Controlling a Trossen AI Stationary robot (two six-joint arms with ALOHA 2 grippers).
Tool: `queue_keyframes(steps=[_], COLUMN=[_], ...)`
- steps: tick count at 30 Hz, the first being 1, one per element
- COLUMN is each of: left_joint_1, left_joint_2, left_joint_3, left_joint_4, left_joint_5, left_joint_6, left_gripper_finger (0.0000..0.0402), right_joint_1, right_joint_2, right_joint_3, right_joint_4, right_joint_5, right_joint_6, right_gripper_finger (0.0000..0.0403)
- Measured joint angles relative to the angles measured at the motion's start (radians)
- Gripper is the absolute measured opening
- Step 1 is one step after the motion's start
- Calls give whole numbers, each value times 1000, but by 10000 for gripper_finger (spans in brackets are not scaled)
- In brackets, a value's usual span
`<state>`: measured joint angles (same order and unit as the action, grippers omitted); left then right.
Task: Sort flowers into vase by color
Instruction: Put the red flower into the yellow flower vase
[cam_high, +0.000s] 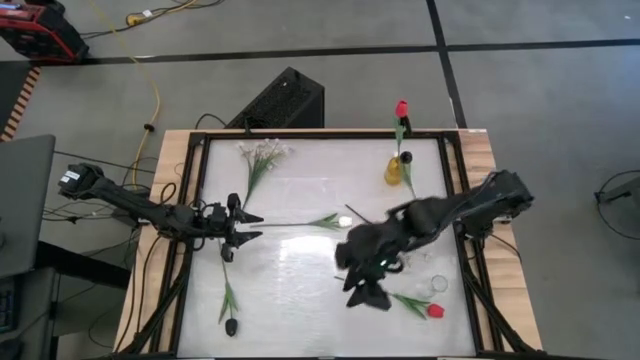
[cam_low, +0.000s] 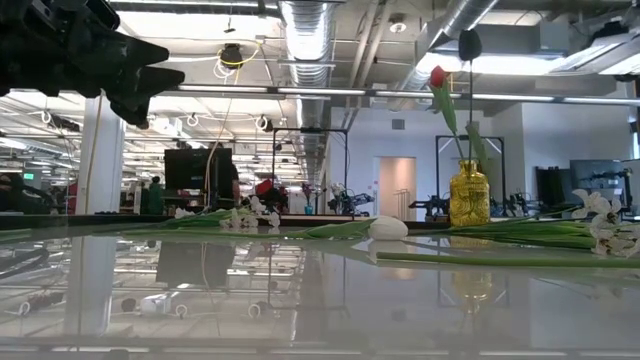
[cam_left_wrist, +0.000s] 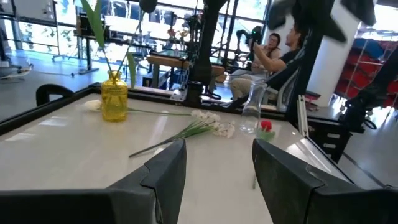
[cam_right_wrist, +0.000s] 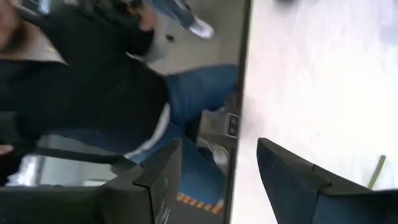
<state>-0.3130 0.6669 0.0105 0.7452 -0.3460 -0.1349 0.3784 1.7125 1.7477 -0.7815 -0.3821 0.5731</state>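
Note:
A yellow vase (cam_high: 396, 171) (cam_low: 468, 193) (cam_left_wrist: 114, 96) stands near the table's far right and holds a red tulip (cam_high: 402, 108) and a dark tulip (cam_high: 406, 157) upright. Lying flat on the white tabletop are a white sprig (cam_high: 262, 155), a white tulip (cam_high: 330, 221) (cam_low: 388, 228), a dark tulip (cam_high: 230, 322) and a red tulip (cam_high: 430, 310). Another sprig (cam_left_wrist: 208, 124) shows in the left wrist view. My left gripper (cam_high: 242, 226) (cam_left_wrist: 217, 149) is open at the table's left, holding nothing. My right gripper (cam_high: 365, 290) (cam_right_wrist: 217, 149) is open and empty, just left of the lying red tulip.
A clear glass vase (cam_high: 437, 285) (cam_left_wrist: 252, 109) stands near the table's right edge beside the lying red tulip. A dark frame (cam_high: 455, 200) rims the tabletop. A person in jeans (cam_right_wrist: 186, 93) is beyond the table's edge, and seated people (cam_left_wrist: 273, 53) show in the room.

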Motion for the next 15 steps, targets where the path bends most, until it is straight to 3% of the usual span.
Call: queue_keyframes(steps=[8, 15], left_joint_1=[0, 0], left_joint_2=[0, 0], left_joint_3=[0, 0], left_joint_4=[-37, -63], left_joint_5=[4, 5], left_joint_6=[-9, -25], left_gripper_finger=[174, 174], right_joint_1=[24, 26], right_joint_2=[176, 286], right_joint_3=[0, 0], right_joint_4=[-66, -326], right_joint_5=[26, 72], right_joint_6=[-90, -112], right_gripper_finger=[232, 232])
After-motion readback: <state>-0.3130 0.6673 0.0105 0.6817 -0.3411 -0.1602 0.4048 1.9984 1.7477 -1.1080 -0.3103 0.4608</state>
